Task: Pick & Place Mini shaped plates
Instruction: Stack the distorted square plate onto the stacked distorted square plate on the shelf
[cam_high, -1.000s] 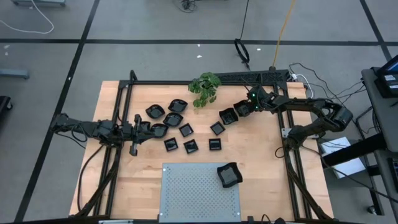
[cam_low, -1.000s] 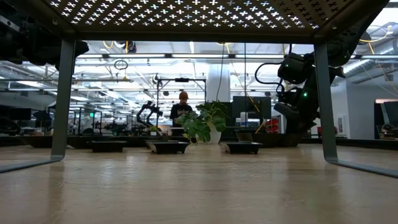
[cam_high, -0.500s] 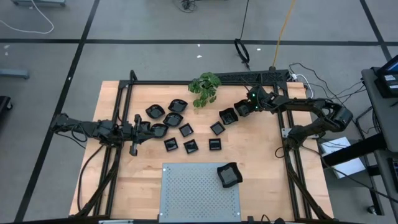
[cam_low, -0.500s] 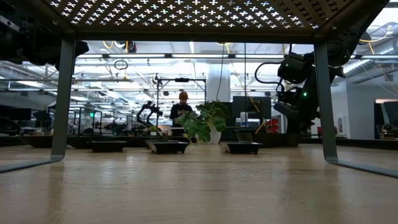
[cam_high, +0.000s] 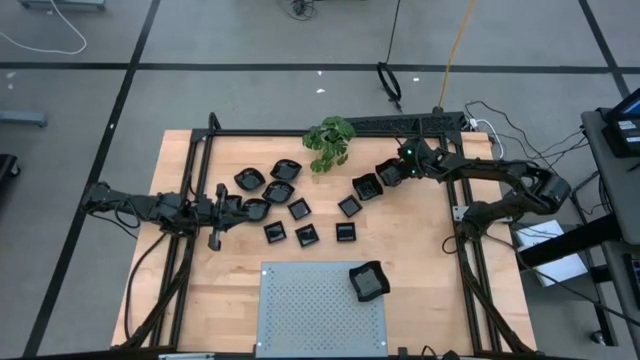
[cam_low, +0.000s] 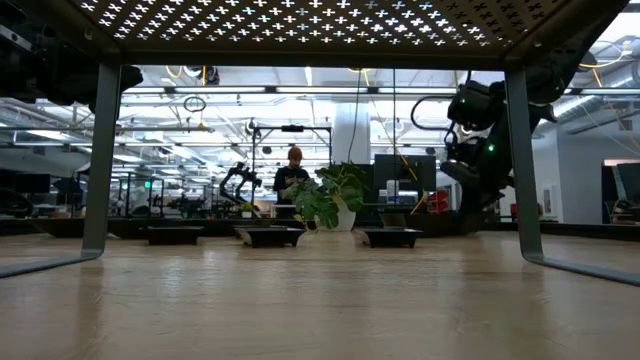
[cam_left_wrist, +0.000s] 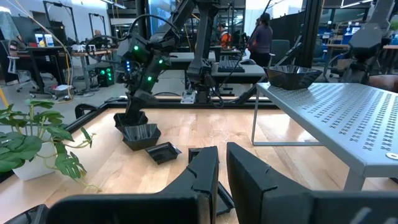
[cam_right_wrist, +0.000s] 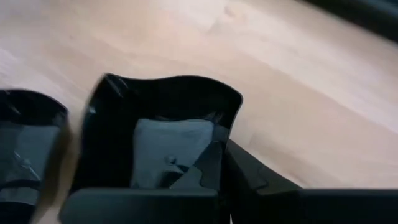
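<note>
— What has the right end effector (cam_high: 388, 172) got?

— It's clamped on the rim of a black dish (cam_right_wrist: 163, 140), near the plant (cam_high: 329, 141) at the far side of the worktop (cam_high: 430, 290), another dish (cam_high: 367, 186) just beside.

— And the left end effector (cam_high: 236, 205)?

— Raised on the left, fingers (cam_left_wrist: 205, 174) almost together, nothing between them that I can see. The other mini shaped plates (cam_high: 300, 209) lie scattered mid-worktop; one (cam_high: 368, 281) sits on the grey perforated panel (cam_high: 310, 310).
</note>
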